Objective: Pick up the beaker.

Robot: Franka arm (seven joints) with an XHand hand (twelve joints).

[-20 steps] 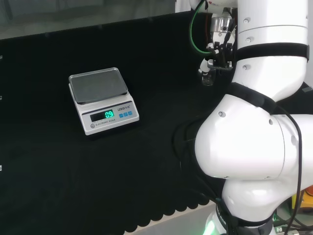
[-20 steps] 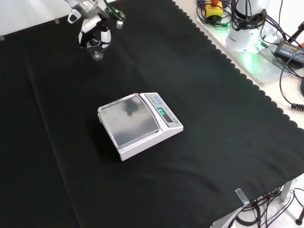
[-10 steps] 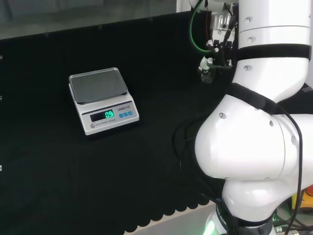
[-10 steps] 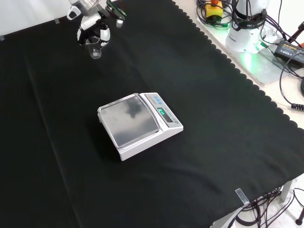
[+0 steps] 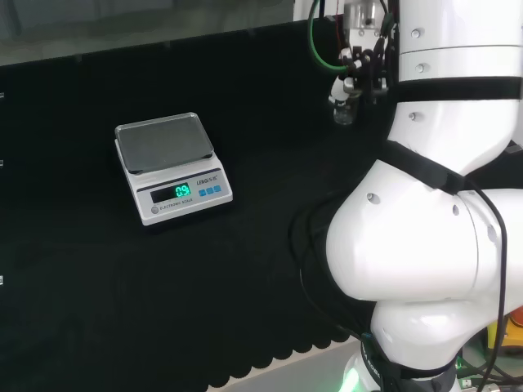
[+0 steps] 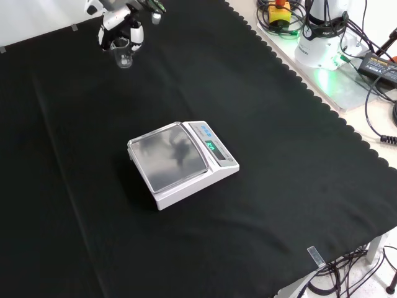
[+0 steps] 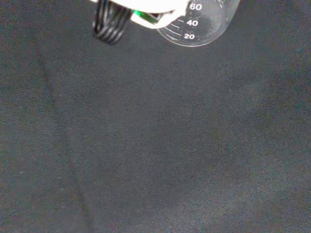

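Front view puts the black and white robot hand (image 6: 118,30) at the far top-left of the black-cloth worktop (image 6: 260,124), its fingers curled round the small clear glass beaker with printed graduations (image 6: 123,54). Against the pictures from 1 second and half a second ago, hand and beaker sit higher in this view, and in the head view they have climbed too, while the white digital scale with a steel pan (image 6: 180,162) has stayed put. I judge the beaker is off the cloth, so the pick-up looks essentially achieved, though the clear glass makes the gap under it hard to confirm there.

Wrist view adds what the others cannot: the beaker's rounded base and scale marks (image 7: 201,24) hanging over bare cloth. Head view shows the beaker (image 5: 345,109) beneath the robot hand (image 5: 358,69), beside the arm's white links.
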